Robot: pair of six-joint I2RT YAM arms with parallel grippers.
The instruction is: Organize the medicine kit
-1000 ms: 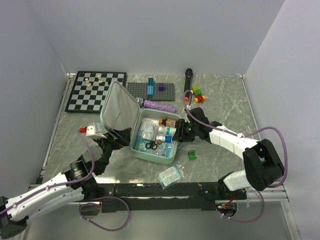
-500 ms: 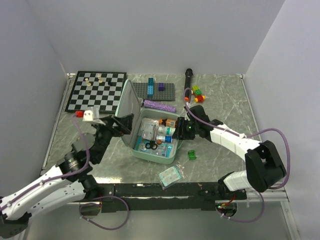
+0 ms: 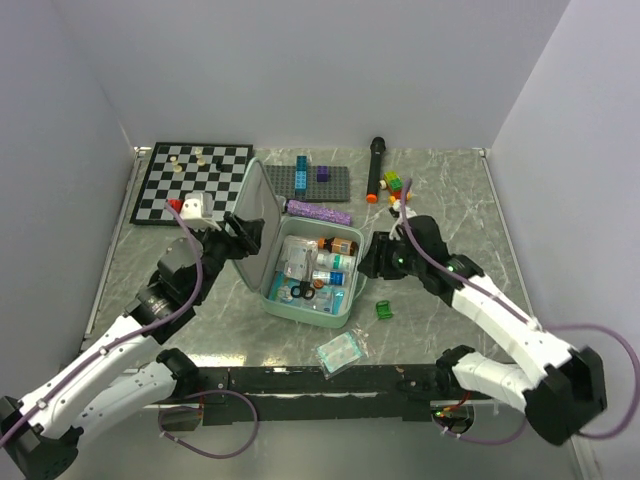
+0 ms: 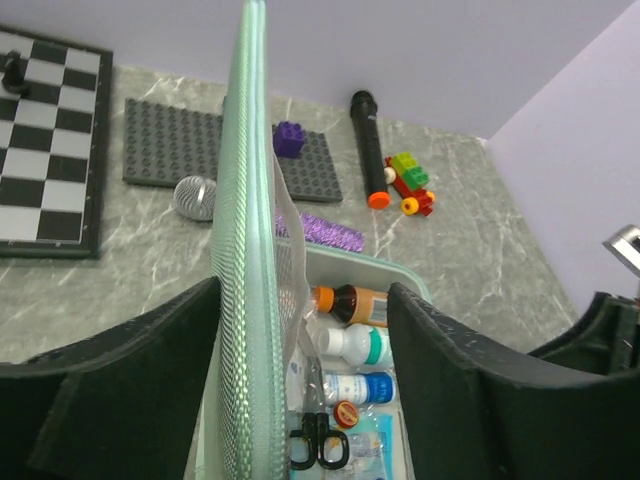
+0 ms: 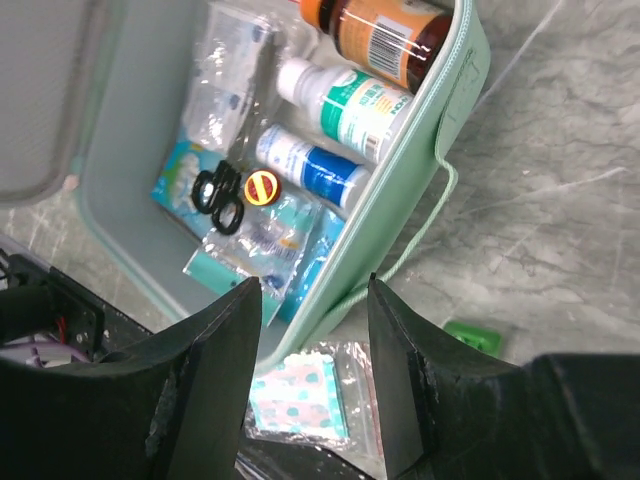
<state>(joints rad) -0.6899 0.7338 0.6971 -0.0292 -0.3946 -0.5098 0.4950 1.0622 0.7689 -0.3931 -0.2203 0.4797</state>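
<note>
The mint-green medicine kit (image 3: pixel 304 314) lies open mid-table, its lid (image 3: pixel 256 212) standing almost upright. The base holds a brown bottle (image 5: pixel 385 35), a white bottle (image 5: pixel 345 105), a blue-labelled bottle (image 5: pixel 310 170), black scissors (image 5: pixel 218 195) and packets. My left gripper (image 3: pixel 243 232) straddles the lid's edge (image 4: pixel 245 200) with jaws wide; the lid sits close to the left finger (image 4: pixel 120 380). My right gripper (image 3: pixel 373 262) is open over the base's right wall (image 5: pixel 400 185) and its green cord. Whether it touches the wall I cannot tell.
A dotted sachet in clear wrap (image 3: pixel 340 352) lies in front of the kit, and a small green block (image 3: pixel 384 310) to the right of it. Behind it are a chessboard (image 3: pixel 195 182), a grey studded plate (image 3: pixel 305 182), a purple strip (image 3: pixel 318 211), a black microphone (image 3: pixel 375 165) and a brick toy (image 3: pixel 397 185).
The left gripper rose and moved toward the back along the lid, and the lid swung from leaning back to nearly upright. The right arm shifted its elbow; its gripper stayed beside the case.
</note>
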